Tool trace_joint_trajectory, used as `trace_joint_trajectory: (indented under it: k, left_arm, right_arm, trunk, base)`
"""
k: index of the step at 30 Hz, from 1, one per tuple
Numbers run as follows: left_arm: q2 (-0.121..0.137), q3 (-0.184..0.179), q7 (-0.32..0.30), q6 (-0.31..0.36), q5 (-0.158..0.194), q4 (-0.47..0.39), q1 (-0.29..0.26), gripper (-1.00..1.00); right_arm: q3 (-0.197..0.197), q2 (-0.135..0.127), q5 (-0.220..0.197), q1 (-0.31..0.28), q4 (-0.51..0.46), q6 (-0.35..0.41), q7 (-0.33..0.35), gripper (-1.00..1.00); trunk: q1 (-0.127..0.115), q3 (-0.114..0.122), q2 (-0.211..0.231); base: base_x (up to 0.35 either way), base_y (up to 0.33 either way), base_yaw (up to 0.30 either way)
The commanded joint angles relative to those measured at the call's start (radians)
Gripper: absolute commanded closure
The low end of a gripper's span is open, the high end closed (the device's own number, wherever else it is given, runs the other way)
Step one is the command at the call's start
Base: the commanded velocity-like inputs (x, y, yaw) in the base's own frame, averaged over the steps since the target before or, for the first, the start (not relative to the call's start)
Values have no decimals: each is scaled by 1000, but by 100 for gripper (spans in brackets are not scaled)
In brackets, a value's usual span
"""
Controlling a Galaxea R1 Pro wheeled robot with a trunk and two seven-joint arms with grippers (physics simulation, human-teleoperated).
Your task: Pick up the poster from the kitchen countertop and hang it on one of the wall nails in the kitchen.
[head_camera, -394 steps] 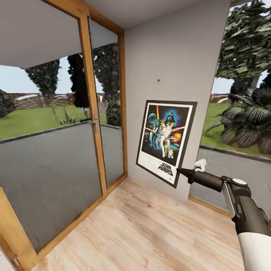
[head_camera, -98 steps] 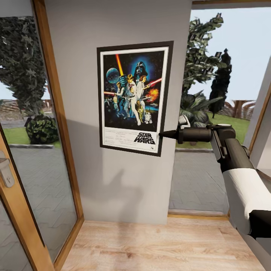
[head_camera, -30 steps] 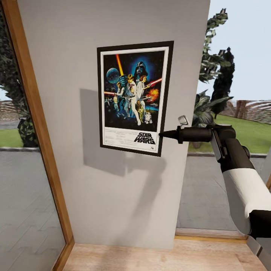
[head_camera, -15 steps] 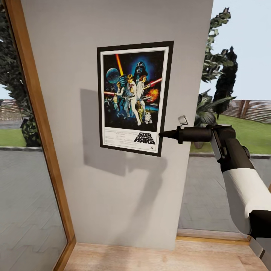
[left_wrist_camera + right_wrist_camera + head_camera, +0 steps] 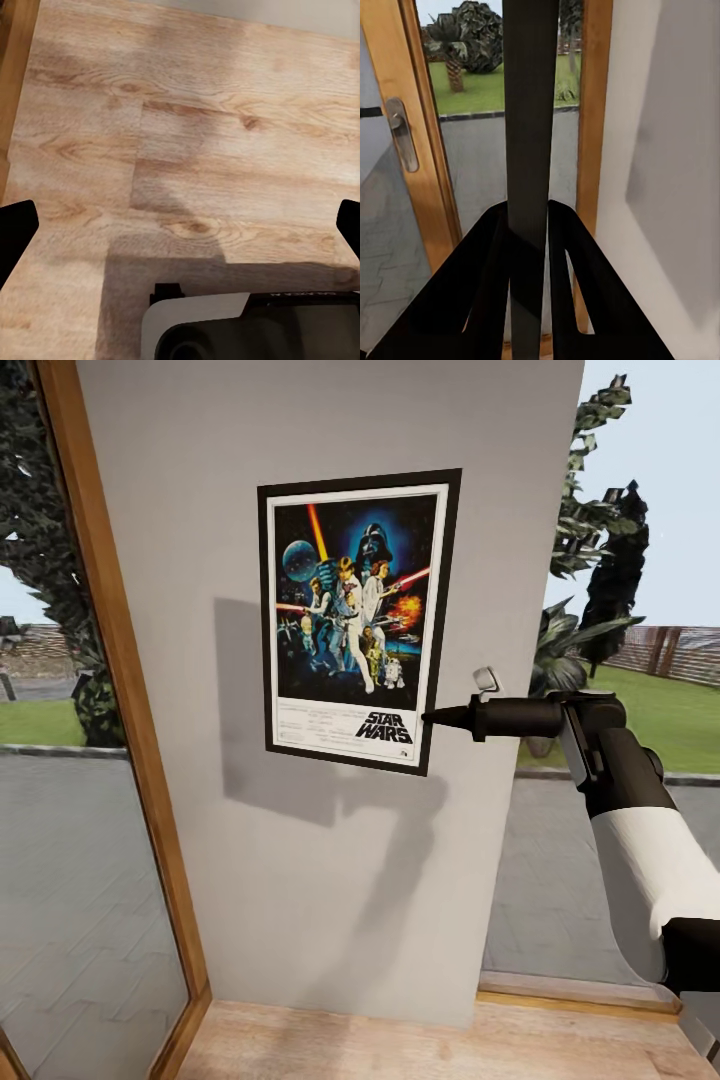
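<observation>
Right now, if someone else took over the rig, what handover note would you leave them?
Right gripper: shut on the poster, pinching its lower right edge; the right wrist view shows the black frame between both fingers.
Left gripper: open, holding nothing, pointing down at the wooden floor.
Poster: upright, close in front of the grey wall between the windows.
Done: poster picked up and carried to the wall.
Left: no nail is visible, so confirm the poster is hooked, then release.

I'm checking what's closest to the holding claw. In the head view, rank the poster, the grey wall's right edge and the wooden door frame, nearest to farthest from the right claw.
1. The poster: its lower right edge is pinched in the right claw.
2. The grey wall's right edge: above the arm, right.
3. The wooden door frame: far left, beyond the poster.
</observation>
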Motion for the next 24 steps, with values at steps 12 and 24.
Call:
trace_joint_trajectory:
  k: [12, 24]
  left_arm:
    - [1, 4, -6, 0, 2, -1, 0, -100]
    - [1, 4, -6, 0, 2, -1, 0, -100]
  right_arm:
    - [0, 0, -1, 0, 0, 14, 4, 100]
    - [0, 0, -1, 0, 0, 14, 4, 100]
  trunk:
    - [0, 0, -1]
    - [0, 0, -1]
  base:
    - [0, 0, 1]
    - [0, 0, 0]
